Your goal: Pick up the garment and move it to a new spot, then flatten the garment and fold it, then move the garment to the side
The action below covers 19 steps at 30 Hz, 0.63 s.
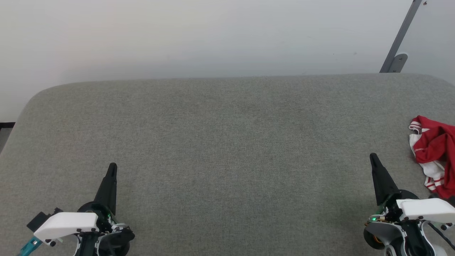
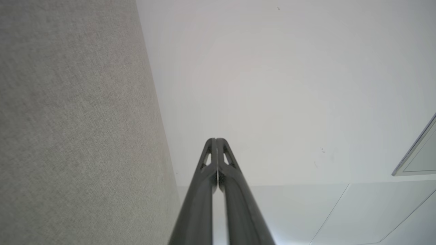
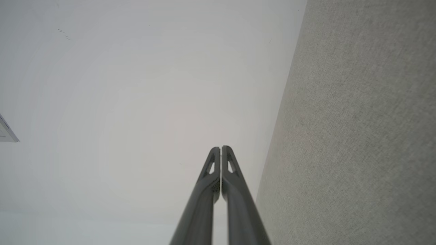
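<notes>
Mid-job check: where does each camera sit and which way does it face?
Head view: on the head, looking down at the grey fabric surface, garment far right; left gripper and right gripper at bottom.
Left wrist view: along its own shut fingers toward the white wall.
Right wrist view: the same, mirrored.
Shared: both wrist views catch surface and wall.
</notes>
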Motion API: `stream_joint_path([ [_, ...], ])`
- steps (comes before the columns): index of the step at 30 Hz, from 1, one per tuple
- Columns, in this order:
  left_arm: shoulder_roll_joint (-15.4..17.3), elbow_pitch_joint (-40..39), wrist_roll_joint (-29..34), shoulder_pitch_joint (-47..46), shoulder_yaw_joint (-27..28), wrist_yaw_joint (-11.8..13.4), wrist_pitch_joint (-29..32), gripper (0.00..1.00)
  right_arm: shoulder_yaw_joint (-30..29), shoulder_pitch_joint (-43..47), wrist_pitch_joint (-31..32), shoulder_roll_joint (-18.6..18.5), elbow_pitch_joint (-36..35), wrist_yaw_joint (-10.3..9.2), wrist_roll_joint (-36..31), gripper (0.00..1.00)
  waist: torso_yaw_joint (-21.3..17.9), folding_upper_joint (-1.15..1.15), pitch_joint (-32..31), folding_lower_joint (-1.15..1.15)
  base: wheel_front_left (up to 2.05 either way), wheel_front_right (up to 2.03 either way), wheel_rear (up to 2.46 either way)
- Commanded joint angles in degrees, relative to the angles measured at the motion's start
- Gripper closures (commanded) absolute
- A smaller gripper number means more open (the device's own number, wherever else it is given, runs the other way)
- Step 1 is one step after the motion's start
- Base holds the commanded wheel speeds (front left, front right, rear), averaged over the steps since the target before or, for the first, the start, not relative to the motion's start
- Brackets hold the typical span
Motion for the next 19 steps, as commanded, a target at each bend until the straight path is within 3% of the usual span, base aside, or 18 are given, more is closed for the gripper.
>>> stream_joint_path([
  [1, 0.1, 0.0, -0.2, -0.7, 0.1, -0.3, 0.0, 1.0, 0.0, -0.2, 0.1, 0.1, 0.2, 0.0, 0.2, 1.0, 0.0, 0.0, 0.0, 0.0, 0.0, 0.0, 0.0],
  [19, 0.1, 0.0, -0.2, -0.7, 0.1, -0.3, 0.0, 1.0, 0.0, -0.2, 0.1, 0.1, 0.2, 0.0, 0.2, 1.0, 0.0, 0.0, 0.0, 0.0, 0.0, 0.0, 0.0],
])
